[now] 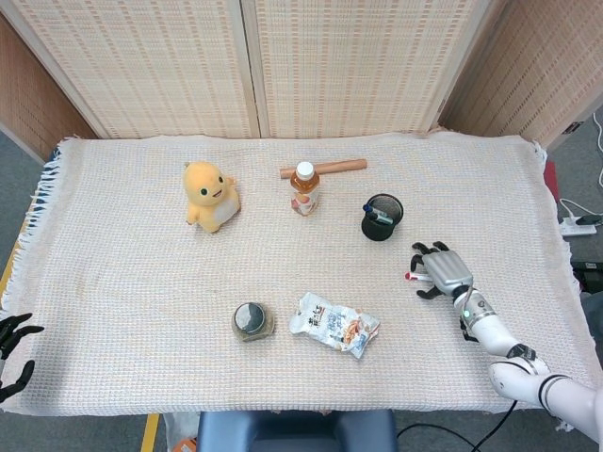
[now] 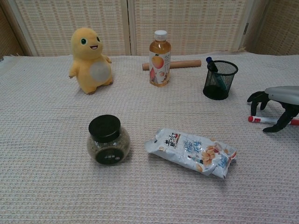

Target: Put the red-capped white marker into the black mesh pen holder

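The red-capped white marker lies flat on the cloth at the right, its red cap pointing left. My right hand arches over it with fingers spread. The fingertips come down behind the marker and the thumb in front of it, and the marker still rests on the table. The black mesh pen holder stands upright a short way beyond the hand, with a blue-capped pen leaning inside. My left hand hangs off the table's near left corner, fingers apart and holding nothing.
A snack bag and a black-lidded jar lie near the front centre. Further back are a yellow plush toy, a juice bottle and a wooden rod. A woven cloth covers the table.
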Tool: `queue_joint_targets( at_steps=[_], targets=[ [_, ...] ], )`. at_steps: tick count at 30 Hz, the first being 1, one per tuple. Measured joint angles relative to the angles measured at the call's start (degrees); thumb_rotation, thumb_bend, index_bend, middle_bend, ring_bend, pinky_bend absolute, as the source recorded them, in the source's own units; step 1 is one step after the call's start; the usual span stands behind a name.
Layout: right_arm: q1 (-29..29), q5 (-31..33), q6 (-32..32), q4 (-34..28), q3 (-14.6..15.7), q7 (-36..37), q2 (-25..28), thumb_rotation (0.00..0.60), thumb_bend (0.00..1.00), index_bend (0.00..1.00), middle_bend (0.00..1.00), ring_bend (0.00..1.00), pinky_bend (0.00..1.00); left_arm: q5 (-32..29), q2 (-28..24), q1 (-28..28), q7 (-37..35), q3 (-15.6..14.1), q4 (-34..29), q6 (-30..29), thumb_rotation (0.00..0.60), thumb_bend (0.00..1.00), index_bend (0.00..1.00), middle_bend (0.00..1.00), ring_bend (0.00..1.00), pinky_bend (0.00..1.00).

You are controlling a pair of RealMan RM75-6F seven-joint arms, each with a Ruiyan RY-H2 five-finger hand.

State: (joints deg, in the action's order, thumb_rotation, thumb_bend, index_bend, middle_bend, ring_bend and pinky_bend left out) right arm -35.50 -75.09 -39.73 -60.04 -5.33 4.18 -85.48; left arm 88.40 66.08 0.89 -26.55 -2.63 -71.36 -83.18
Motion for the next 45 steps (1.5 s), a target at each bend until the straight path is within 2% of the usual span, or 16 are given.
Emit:
queue_joint_targets(
  at_steps=[5,10,18,45],
  targets=[
    [-0.1,0.1,-0.2,0.9,0.2,-0.2,-0.6,0.600,0.14,0.47,0.11,0.26,0.11,-0.1,0.0,0.1,-0.4,0.0,0.2,0.3,0.600,0.44,0.27,0.09,0.06,0.14],
    [0.0,1.1,-0.6,2.2,-0.1,-0.4,-1.0,0.600,0.18,0.48,0.12,0.27,0.11,0.1,0.2,0.2,-0.2,-0.1,0.3,0.4,0.600,0.44,0.28,0.09,0.06,0.14],
    [-0.1,2.9,0.2,4.1,-0.8,-0.5,-1.5,0.600,0.18,0.49,0.12,0.28,0.12,0.2,0.0,0.1,0.1,-0.1,0.0,0.1,0.600,0.44,0.28,0.09,0.06,0.14],
    [-0.6,3.2,-0.3,4.6,-0.7,-1.8,-2.7,0.600,0.24,0.57,0.16,0.32,0.17,0.0,-0.1,0.0,0.0,-0.1,-0.2,0.0,0.600,0.44,0.28,0.09,0.06,0.14]
  ],
)
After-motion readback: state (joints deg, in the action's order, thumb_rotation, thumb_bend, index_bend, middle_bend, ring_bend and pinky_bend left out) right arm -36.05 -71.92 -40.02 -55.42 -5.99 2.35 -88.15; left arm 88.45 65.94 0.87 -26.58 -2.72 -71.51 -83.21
